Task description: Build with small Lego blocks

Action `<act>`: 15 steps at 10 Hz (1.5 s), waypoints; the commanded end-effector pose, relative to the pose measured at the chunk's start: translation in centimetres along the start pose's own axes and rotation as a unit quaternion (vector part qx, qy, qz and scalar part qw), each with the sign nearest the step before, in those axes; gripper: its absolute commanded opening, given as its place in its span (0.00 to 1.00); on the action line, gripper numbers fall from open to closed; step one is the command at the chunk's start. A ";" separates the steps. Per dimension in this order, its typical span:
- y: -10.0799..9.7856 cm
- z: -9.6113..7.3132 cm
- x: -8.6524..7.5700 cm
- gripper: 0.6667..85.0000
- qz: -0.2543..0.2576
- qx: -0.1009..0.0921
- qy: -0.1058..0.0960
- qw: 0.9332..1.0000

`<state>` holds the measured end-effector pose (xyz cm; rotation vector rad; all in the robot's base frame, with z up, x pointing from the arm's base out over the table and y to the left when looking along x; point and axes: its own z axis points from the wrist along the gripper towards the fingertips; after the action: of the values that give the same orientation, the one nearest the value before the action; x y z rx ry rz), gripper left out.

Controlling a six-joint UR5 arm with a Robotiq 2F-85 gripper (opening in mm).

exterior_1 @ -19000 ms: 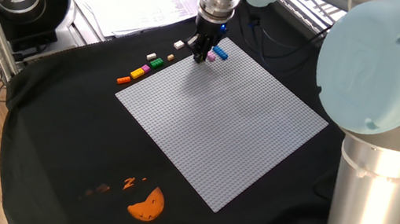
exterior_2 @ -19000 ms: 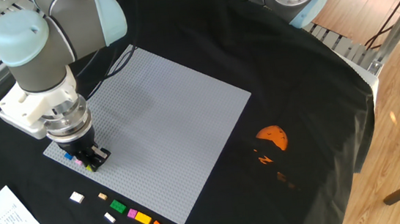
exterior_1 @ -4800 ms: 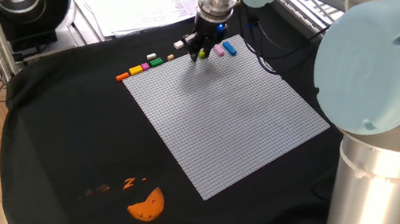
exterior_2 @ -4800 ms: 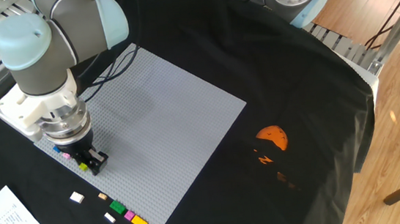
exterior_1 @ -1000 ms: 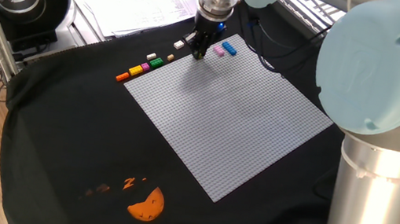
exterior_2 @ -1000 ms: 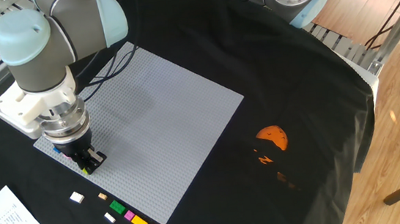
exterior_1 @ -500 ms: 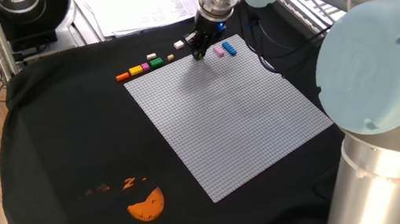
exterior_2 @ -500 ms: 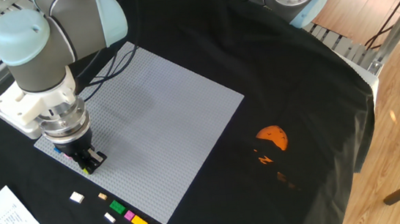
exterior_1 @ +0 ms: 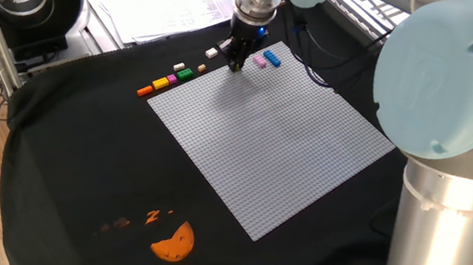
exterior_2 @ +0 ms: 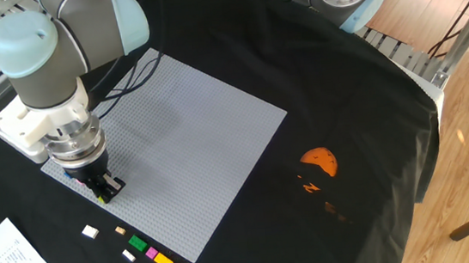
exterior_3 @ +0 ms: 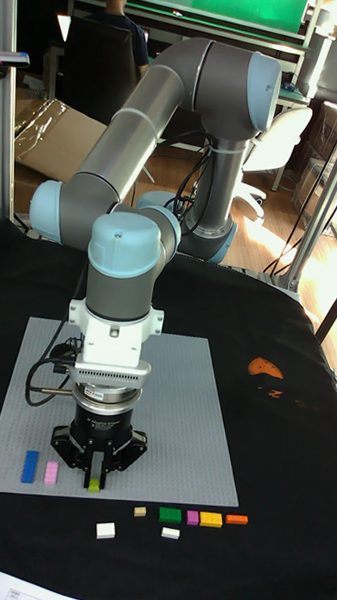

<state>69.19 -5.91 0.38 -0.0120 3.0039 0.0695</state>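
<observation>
The gripper [exterior_3: 94,473] points straight down near the front edge of the grey baseplate [exterior_2: 192,136], and its jaws pinch a tiny yellow-green block [exterior_3: 94,487]. The tall view shows a blue block [exterior_3: 31,466] and a pink block [exterior_3: 51,472] on the plate just beside it. The arm partly hides these in the other fixed view. A row of small blocks [exterior_2: 152,256] lies on the black cloth [exterior_1: 71,174] near the plate's edge.

Tiny Lego blocks [exterior_3: 187,519] in a loose row along the bottom of the tall view: white, tan, green, pink, yellow, orange, plus blue and pink further left.
</observation>
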 end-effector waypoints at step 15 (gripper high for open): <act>0.0 -2.2 -1.0 0.39 -0.039 -0.009 -0.003 0.999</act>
<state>69.51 -5.78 2.03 -0.1255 2.9881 0.0939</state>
